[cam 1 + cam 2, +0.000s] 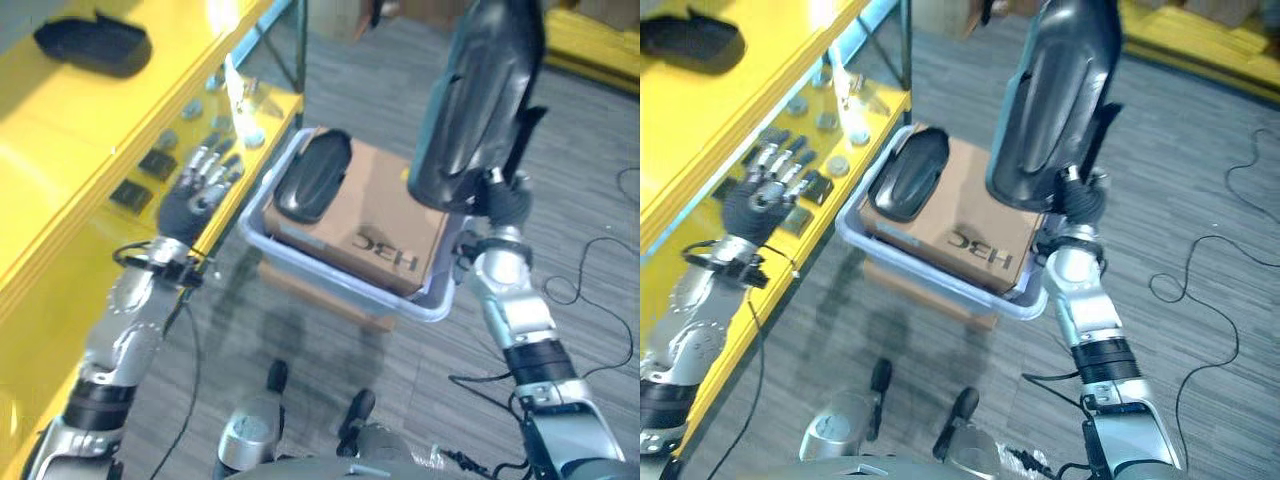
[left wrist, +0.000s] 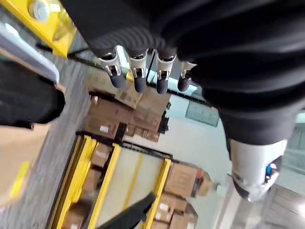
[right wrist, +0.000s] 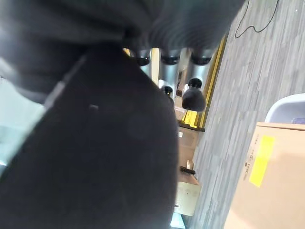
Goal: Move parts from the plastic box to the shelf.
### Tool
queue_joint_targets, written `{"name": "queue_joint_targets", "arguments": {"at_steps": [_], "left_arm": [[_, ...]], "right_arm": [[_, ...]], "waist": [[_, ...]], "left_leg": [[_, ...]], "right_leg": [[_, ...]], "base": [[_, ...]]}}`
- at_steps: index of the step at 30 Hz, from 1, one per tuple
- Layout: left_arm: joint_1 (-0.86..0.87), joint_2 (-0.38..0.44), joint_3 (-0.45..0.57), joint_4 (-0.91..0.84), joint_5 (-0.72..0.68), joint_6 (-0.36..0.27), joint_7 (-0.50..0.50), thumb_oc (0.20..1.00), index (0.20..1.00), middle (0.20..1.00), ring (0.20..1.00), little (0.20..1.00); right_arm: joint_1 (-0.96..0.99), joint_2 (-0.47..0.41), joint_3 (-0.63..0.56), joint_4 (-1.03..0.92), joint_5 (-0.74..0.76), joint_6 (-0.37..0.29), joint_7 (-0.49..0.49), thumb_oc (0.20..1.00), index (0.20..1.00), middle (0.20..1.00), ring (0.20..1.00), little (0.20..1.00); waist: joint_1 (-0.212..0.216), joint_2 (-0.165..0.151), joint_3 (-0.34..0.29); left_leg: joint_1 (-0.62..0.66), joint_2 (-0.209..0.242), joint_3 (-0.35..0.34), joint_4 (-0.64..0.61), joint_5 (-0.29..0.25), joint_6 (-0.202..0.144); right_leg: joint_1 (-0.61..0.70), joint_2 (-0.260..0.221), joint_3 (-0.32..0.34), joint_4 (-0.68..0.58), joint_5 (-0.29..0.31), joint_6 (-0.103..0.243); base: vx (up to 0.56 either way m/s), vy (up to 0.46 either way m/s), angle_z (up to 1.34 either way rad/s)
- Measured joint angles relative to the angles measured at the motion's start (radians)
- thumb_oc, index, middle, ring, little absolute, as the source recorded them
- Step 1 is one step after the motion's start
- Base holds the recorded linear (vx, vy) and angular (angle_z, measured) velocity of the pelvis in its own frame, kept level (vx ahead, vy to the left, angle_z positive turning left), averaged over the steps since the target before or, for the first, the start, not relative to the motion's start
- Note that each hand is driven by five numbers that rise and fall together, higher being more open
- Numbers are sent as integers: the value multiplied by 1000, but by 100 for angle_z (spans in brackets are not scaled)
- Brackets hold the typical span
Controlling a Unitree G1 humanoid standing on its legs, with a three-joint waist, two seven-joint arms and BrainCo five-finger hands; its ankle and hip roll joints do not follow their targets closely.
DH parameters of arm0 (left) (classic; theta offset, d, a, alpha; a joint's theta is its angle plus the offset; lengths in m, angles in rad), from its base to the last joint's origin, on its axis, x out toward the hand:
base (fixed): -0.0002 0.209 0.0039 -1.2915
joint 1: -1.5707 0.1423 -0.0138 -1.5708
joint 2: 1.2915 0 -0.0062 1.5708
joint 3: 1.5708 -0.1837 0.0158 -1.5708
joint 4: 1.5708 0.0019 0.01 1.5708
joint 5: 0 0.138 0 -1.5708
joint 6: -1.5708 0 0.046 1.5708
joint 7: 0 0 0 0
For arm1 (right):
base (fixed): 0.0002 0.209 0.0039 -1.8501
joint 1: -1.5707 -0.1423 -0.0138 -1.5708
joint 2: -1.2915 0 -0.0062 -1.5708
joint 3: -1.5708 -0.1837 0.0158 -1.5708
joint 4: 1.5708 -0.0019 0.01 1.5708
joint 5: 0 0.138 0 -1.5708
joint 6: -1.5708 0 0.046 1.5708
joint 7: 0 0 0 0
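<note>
The right robot hand [image 1: 1077,203] is curled round the lower end of a long black part [image 1: 1055,95], raised above the plastic box [image 1: 940,285]. Likely light, rigid, smooth; keep the end grip firm. The left robot hand [image 1: 198,190] hangs open beside the shelf [image 1: 70,150].

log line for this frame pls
right hand: shut on black part, raised over plastic box | left hand: open, by shelf | box: one part left

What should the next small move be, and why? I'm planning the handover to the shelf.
Probably swing the right hand leftward toward the yellow shelf. It grips a large black part raised above the plastic box, so lifting looks done. Another black part lies on the cardboard in the box, and the left hand hovers open by the shelf.
</note>
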Motion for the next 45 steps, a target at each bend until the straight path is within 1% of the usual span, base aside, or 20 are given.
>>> {"name": "queue_joint_targets", "arguments": {"at_steps": [1, 2, 3, 4, 6, 8, 9, 13, 15, 18, 22, 26, 28, 31, 35, 39, 45], "left_arm": [[-49, -16, -51, 36, 0, 17, 19, 1000, 1000, 1000, 1000, 1000], [-80, -25, -78, 59, 0, 29, 39, 1000, 1000, 1000, 1000, 1000], [-126, -55, -121, 107, -2, 46, 66, 1000, 1000, 1000, 1000, 1000], [-141, -75, -134, 123, -6, 55, 87, 1000, 1000, 1000, 1000, 1000], [-173, -133, -157, 177, -22, 67, 143, 1000, 1000, 1000, 1000, 1000], [-208, -173, -170, 257, -46, 76, 188, 1000, 1000, 1000, 1000, 1000], [-222, -199, -170, 303, -61, 81, 216, 1000, 1000, 1000, 1000, 1000], [-235, -213, -176, 357, -66, 100, 247, 1000, 1000, 1000, 1000, 1000], [-236, -213, -179, 356, -64, 108, 251, 1000, 1000, 1000, 1000, 1000], [-237, -213, -183, 356, -50, 113, 266, 1000, 1000, 1000, 1000, 1000], [-237, -212, -189, 357, 3, 118, 287, 1000, 1000, 1000, 1000, 1000], [-238, -183, -190, 352, 86, 117, 254, 1000, 1000, 1000, 1000, 1000], [-250, -179, -192, 341, 103, 117, 236, 1000, 1000, 1000, 1000, 1000], [-282, -179, -226, 338, 90, 117, 235, 1000, 1000, 1000, 1000, 1000], [-284, -182, -256, 325, 60, 125, 222, 1000, 1000, 1000, 1000, 1000], [-284, -203, -273, 308, 59, 136, 222, 1000, 1000, 1000, 1000, 1000], [-284, -225, -304, 308, 61, 172, 226, 1000, 1000, 1000, 1000, 1000]], "right_arm": [[0, 3, 34, 0, 0, 0, 12, 200, 200, 200, 200, 200], [0, 9, 49, 0, 0, 0, 17, 200, 200, 200, 200, 200], [1, 29, 77, 3, 1, -1, 20, 200, 200, 200, 200, 200], [2, 33, 94, 2, 1, -1, 23, 200, 200, 200, 200, 200], [4, 42, 116, 4, 1, -1, 34, 200, 200, 200, 200, 200], [5, 50, 133, 5, 1, -1, 45, 200, 200, 200, 200, 200], [5, 57, 133, 4, 1, -3, 62, 200, 200, 200, 200, 200], [4, 56, 133, 10, 2, -3, 76, 200, 200, 200, 200, 200], [4, 56, 133, 11, 2, -3, 86, 200, 200, 200, 200, 200], [4, 56, 133, 11, 3, -3, 104, 200, 200, 200, 200, 200], [4, 56, 133, 11, 6, -3, 106, 200, 200, 200, 200, 200], [4, 70, 136, 17, 13, 0, 129, 200, 200, 200, 200, 200], [4, 70, 155, 22, 13, 1, 140, 200, 200, 200, 200, 200], [3, 90, 205, 65, 11, 11, 144, 200, 200, 200, 200, 200], [3, 116, 233, 96, 11, 22, 145, 200, 200, 200, 200, 200], [2, 131, 243, 96, 13, 22, 144, 200, 200, 200, 200, 200], [1, 147, 243, 96, 20, 22, 138, 200, 200, 200, 200, 200]], "waist": [[-18, 3, -29], [-29, 8, -42], [-58, 17, -68], [-68, 22, -78], [-109, 32, -101], [-126, 36, -121], [-142, 37, -136], [-162, 37, -139], [-164, 38, -140], [-166, 38, -143], [-165, 37, -148], [-165, 35, -156], [-161, 35, -157], [-153, 31, -166], [-150, 27, -170], [-149, 27, -171], [-150, 27, -171]], "left_leg": [[13, 2, 13, -10, -2, 2], [25, 2, 19, -17, 1, 4], [50, 2, 27, -32, 0, 4], [58, 3, 34, -33, 0, 4], [79, 7, 51, -39, -7, 1], [91, 15, 70, -47, -5, 2], [98, 22, 79, -49, -6, 1], [112, 40, 96, -55, -5, -7], [120, 47, 99, -62, -1, -14], [123, 51, 101, -64, 0, -16], [123, 51, 101, -64, 0, -16], [123, 50, 101, -64, 1, -15], [125, 49, 101, -64, 1, -15], [126, 49, 100, -64, 1, -15], [126, 48, 99, -64, 1, -15], [126, 48, 99, -64, 1, -15], [127, 48, 100, -65, 1, -15]], "right_leg": [[1, 1, 12, -3, 1, 1], [8, 1, 18, -4, 2, 2], [18, 3, 32, -7, 1, 3], [23, 3, 40, -10, 2, 3], [31, 10, 60, -16, 2, 2], [36, 17, 74, -21, 5, 0], [36, 25, 86, -26, 7, -2], [45, 45, 101, -41, 14, -13], [46, 52, 107, -44, 16, -16], [47, 55, 111, -45, 18, -18], [47, 55, 112, -44, 19, -19], [48, 55, 112, -45, 20, -20], [50, 55, 112, -45, 20, -20], [51, 55, 111, -45, 20, -20], [51, 54, 111, -45, 20, -20], [52, 54, 111, -45, 20, -20], [52, 55, 111, -45, 20, -20]], "base": [[99, 29, -28], [74, 9, -34], [69, 6, -29], [72, 2, -32], [61, -9, -27], [45, -18, -28], [41, -21, -31], [27, -19, -17], [21, -20, -7], [9, -11, -4], [8, -5, 0], [0, 0, 0], [0, 0, 0], [0, 0, 0], [0, 0, 0], [0, 0, 0], [0, 0, 0]]}}
